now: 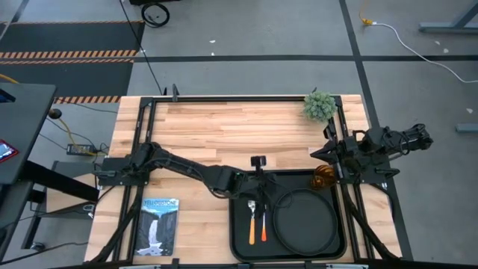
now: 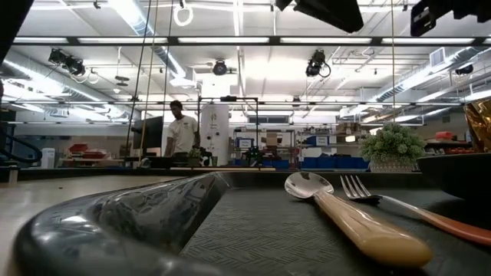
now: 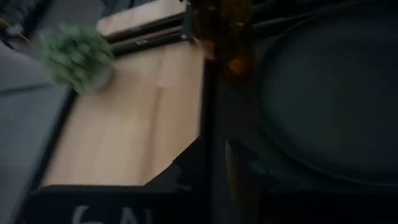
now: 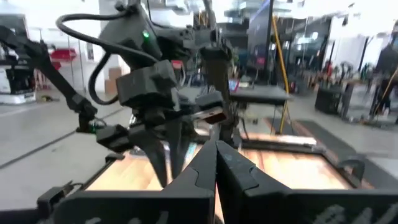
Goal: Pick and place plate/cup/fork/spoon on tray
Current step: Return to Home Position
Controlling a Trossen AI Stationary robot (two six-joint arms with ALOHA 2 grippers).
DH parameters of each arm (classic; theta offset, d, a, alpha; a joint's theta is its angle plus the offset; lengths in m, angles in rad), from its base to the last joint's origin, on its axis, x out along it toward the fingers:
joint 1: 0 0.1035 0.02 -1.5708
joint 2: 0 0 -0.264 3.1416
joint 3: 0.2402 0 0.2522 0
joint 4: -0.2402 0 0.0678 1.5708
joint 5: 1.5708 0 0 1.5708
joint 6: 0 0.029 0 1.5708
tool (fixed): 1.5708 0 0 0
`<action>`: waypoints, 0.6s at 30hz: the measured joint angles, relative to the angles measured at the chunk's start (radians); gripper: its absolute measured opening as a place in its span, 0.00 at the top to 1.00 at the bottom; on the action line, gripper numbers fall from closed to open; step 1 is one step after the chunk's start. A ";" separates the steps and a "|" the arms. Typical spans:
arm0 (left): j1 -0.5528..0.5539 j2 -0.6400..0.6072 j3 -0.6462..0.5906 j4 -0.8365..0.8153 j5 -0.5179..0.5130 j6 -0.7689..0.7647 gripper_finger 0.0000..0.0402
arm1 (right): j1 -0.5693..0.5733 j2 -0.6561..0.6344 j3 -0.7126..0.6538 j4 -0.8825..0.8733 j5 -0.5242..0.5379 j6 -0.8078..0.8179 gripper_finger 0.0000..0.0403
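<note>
The black rectangular tray [image 1: 239, 246] lies at the table's near middle. The round black plate [image 1: 302, 218] lies on its right part. The spoon [image 1: 252, 220] and the fork [image 1: 263, 217] lie side by side on its left part, handles toward the near edge; both also show in the low view, the spoon [image 2: 345, 215] beside the fork [image 2: 399, 203]. The amber cup [image 1: 323, 177] stands in the tray's far right corner. My left gripper [image 1: 261, 184] is over the tray's far left part, slightly open and empty. My right gripper [image 1: 320, 153] is just beyond the cup, shut and empty.
A small green plant [image 1: 320, 105] stands at the table's far right. A picture book [image 1: 159, 226] lies at the near left. Bare wood lies across the table's far half. A person [image 2: 182, 130] stands in the room beyond the table.
</note>
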 joint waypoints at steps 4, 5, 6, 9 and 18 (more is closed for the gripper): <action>0.033 0.000 0.026 0.007 -0.039 0.144 0.83 | 0.000 -0.064 -0.065 0.056 0.000 -0.017 0.98; 0.042 0.000 0.028 0.005 -0.050 0.180 0.83 | 0.000 -0.078 -0.081 0.062 -0.002 -0.020 0.98; 0.052 0.000 0.029 0.002 -0.058 0.222 0.83 | 0.000 -0.091 -0.095 0.065 -0.007 -0.027 0.98; 0.083 0.000 0.030 0.001 -0.062 0.364 0.83 | -0.012 -0.119 -0.146 0.111 -0.010 -0.036 0.98; 0.191 0.000 0.030 0.004 -0.062 0.599 0.86 | -0.158 -0.126 -0.252 0.277 -0.018 0.035 0.99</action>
